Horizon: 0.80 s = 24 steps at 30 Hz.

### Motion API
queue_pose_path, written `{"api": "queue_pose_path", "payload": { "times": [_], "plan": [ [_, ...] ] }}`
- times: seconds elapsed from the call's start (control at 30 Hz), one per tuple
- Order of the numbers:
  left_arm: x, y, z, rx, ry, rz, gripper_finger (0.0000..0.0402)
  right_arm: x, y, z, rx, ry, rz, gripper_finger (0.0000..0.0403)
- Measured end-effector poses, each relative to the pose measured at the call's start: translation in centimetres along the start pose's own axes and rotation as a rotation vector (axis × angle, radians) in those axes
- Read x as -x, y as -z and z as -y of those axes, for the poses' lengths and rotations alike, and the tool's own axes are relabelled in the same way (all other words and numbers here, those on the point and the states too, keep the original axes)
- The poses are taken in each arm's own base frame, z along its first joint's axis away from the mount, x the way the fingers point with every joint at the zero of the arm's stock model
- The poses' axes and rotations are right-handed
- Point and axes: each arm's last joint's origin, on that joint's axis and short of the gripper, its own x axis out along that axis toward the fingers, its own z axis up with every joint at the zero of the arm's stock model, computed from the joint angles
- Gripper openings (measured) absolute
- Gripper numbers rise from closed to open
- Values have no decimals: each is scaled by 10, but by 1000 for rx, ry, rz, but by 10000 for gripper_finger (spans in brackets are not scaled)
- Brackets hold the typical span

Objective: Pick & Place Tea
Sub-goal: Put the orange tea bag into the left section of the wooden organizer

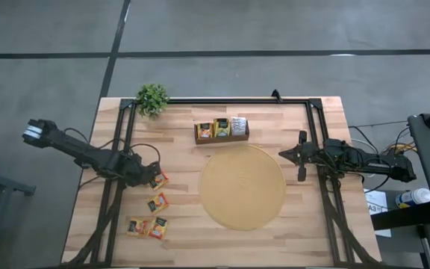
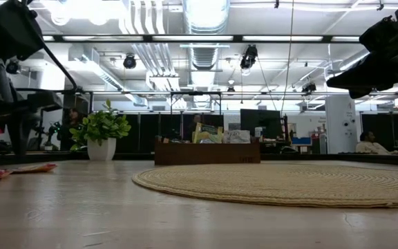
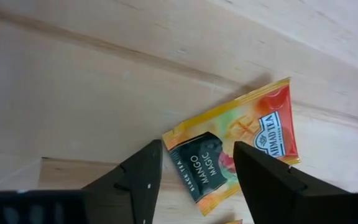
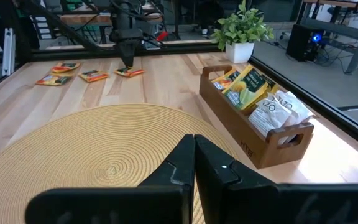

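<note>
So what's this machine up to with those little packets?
It's sorting tea sachets. The left gripper is down over an orange-red mango sachet lying on the table, jaws open either side of it, not yet gripping. Three more sachets lie nearby. The wooden tray already holds several. The right gripper waits shut beside the round mat.

Round mat lies mid-table; wooden tray just behind it holds sachets in its slots, potted plant at the far left corner. Four loose tea sachets lie left of the mat, left gripper over the farthest one; right gripper sits at the mat's right edge.
</note>
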Motion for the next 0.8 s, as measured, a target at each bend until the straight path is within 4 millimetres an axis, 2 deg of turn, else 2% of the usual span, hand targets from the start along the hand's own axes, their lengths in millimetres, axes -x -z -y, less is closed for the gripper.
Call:
{"api": "queue_pose_path", "payload": {
  "times": [0.2,0.57,0.8],
  "plan": [
    [-1,0,-1,-2,-15,9,156,0,0,0,0,0,0,9],
    [-3,-1,-2,-7,-12,27,16,0,0,0,0,0,0,9],
    [0,0,3,-15,27,36,1,0,0,0,0,0,0,9]
  ]
}}
